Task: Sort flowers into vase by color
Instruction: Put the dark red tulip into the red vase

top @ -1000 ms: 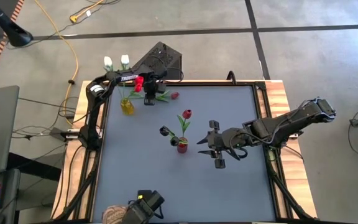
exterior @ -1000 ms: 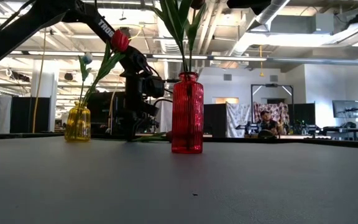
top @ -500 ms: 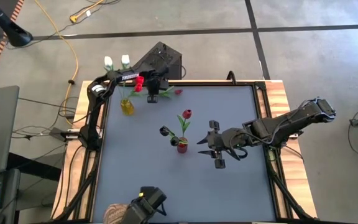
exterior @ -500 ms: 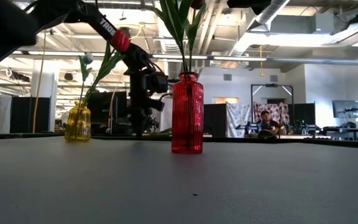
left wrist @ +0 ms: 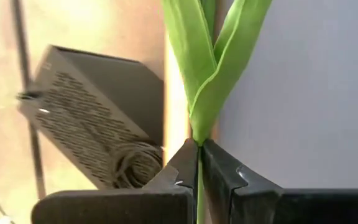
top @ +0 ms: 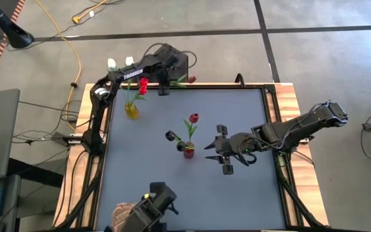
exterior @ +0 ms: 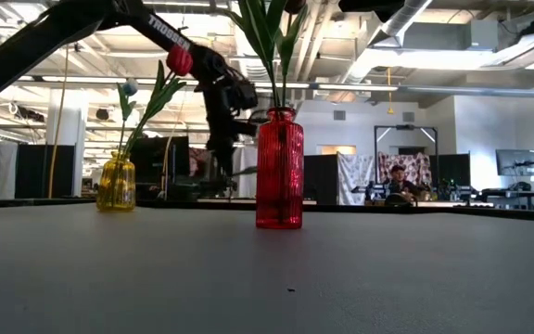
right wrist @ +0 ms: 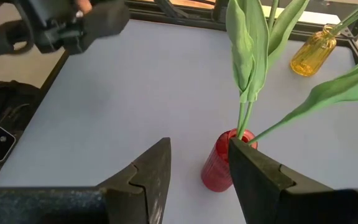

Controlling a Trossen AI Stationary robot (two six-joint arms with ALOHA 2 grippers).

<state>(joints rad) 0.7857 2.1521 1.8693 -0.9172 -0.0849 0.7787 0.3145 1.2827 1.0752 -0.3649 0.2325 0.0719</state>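
My left gripper (top: 164, 82) is over the table's far edge and is shut on a red-headed tulip (top: 191, 78) with green leaves (left wrist: 213, 74). A red vase (top: 189, 152) stands mid-table and holds a red tulip (top: 194, 118) and two near-black ones (top: 171, 136). A yellow vase (top: 132, 110) near the far left corner holds two white tulips (top: 111, 63). My right gripper (top: 223, 154) is open and hovers just right of the red vase (right wrist: 219, 168). My left gripper pinches the tulip's thin stem (left wrist: 198, 163) between its two fingers, just below where the leaves fork. The fingers (left wrist: 176, 171) lie across the stem. The flower is lifted clear of the table and lies about level, with its head toward the table's right.
A black box (top: 167, 61) sits just beyond the far edge, close to my left gripper. A person's head (top: 122, 221) and a dark camera (top: 156, 205) show at the near edge. Bare grey tabletop (top: 237, 116) lies to the right and near side.
My left gripper has risen and moved from the table's far-left area toward the far edge. It carried the red tulip, which lay on the table before. The tulip is now lifted clear, with its head beyond the far edge.
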